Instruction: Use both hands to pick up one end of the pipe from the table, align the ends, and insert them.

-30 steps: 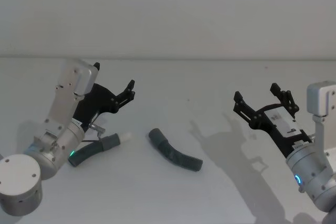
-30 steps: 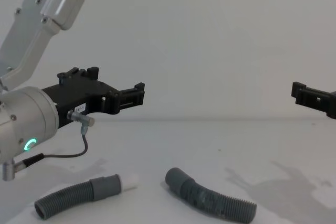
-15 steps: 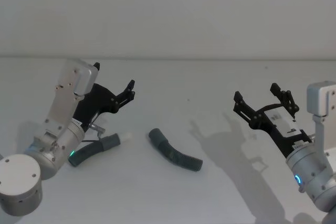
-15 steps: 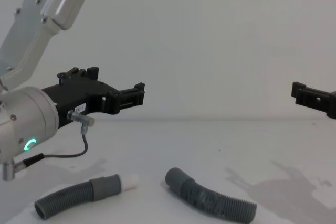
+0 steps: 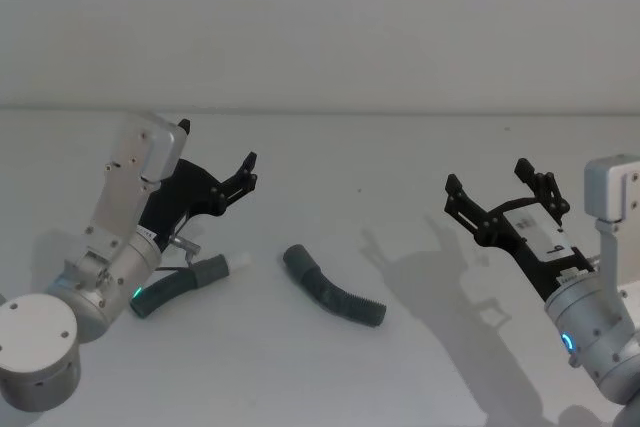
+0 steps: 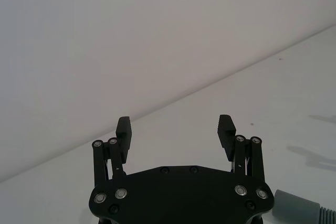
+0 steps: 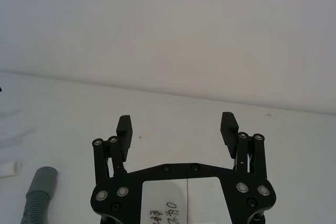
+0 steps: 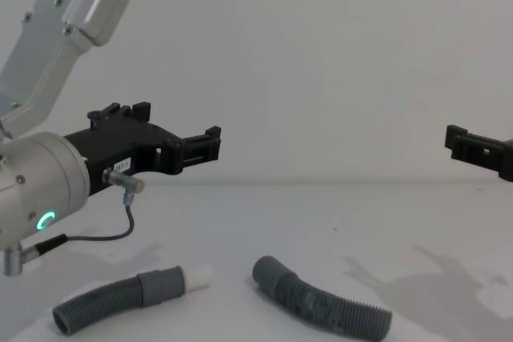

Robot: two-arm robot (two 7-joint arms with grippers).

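Two pieces of the pipe lie on the white table [image 5: 330, 367]. The lighter piece [image 5: 178, 288] [image 8: 112, 302] has a grey collar and a white tip [image 5: 240, 261] [image 8: 200, 277]. This tip points at the smooth cuff [image 5: 294, 257] of the darker piece [image 5: 335, 291] [image 8: 325, 302], a short gap apart. My left gripper [image 5: 248, 171] [image 8: 212, 142] [image 6: 176, 127] hovers open and empty above and behind the lighter piece. My right gripper [image 5: 488, 179] [image 7: 177, 126] hangs open in the air at the right, well away from both pieces. The right wrist view shows the darker piece [image 7: 38, 192] and the white tip [image 7: 9, 168].
A thin grey cable [image 8: 96, 236] loops under my left wrist, above the lighter piece. A grey cuff [image 6: 294, 211] shows beside the left gripper's body in the left wrist view. A pale wall [image 5: 320, 27] closes off the table's far edge. Gripper shadows fall on the table right of the darker piece.
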